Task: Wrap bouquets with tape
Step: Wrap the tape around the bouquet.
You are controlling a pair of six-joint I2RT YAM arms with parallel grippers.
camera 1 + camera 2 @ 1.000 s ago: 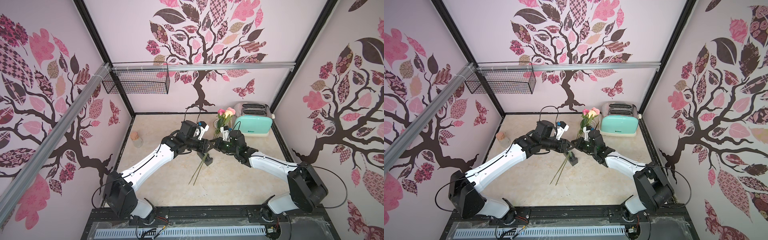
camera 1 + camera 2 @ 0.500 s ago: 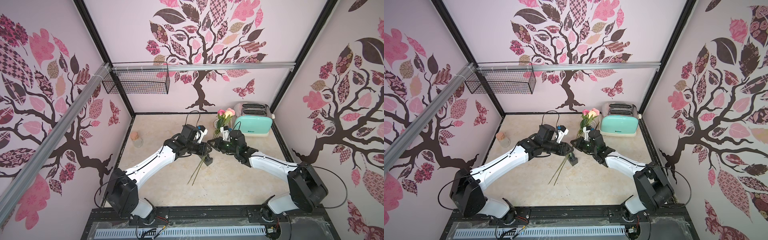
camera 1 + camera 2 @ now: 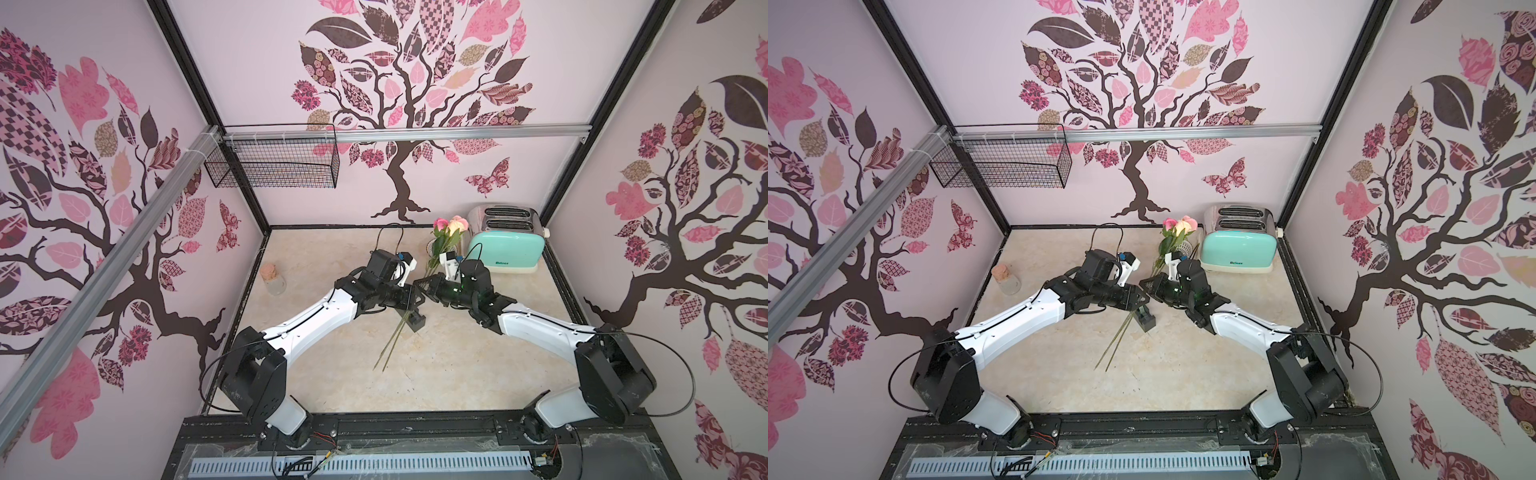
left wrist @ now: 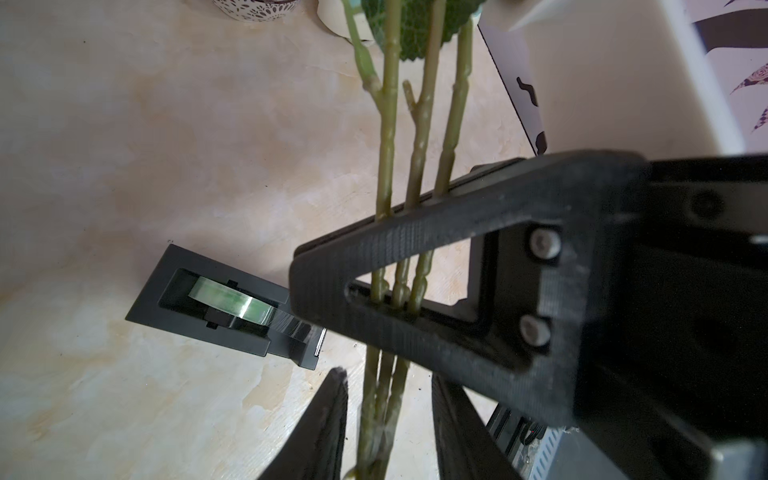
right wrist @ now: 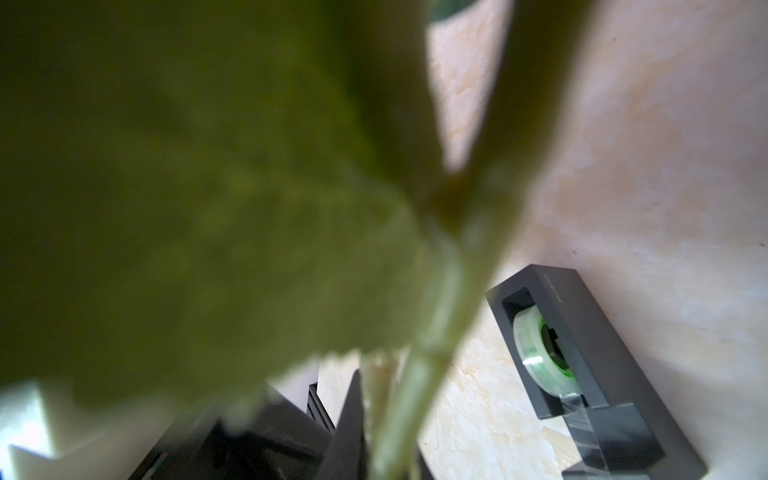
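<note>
The bouquet leans over the desk (image 3: 457, 374), the right pincer (image 3: 424, 287) clamped on the stems and the left pincer (image 4: 387, 374) apart around them. A mint toaster (image 3: 505, 249) stands behind. The tape (image 4: 232, 305) dispenser lies beneath, and a corked jar (image 3: 274, 282) sits well apart. A leaf smothers the right wrist view.

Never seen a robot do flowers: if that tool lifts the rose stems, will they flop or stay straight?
Probably stay fairly straight: clamped in the right tool, the rose stems run on past it without drooping. Likely light, being so thin. The blooms at the far end may make them a bit top-heavy.
</note>
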